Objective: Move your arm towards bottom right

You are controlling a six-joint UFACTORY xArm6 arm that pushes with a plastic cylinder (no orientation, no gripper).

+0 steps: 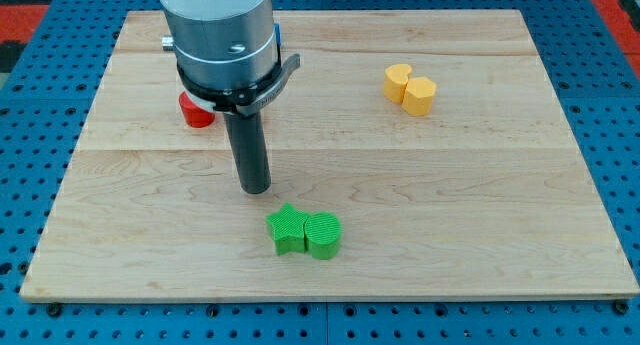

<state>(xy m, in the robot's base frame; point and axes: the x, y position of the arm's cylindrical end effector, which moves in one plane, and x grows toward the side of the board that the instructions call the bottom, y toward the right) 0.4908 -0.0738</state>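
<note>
My tip (257, 188) rests on the wooden board (480, 215) left of centre. A green star block (288, 230) and a green round block (323, 235) touch each other just below and to the right of the tip. A red block (195, 112) is partly hidden behind the arm, above and left of the tip. A yellow heart-shaped block (398, 81) and a yellow hexagonal block (419, 95) touch each other at the view's upper right. A bit of a blue block (277, 32) shows behind the arm body.
The arm's grey body (220, 35) covers the board's upper left. A blue pegboard table (610, 135) surrounds the board on all sides.
</note>
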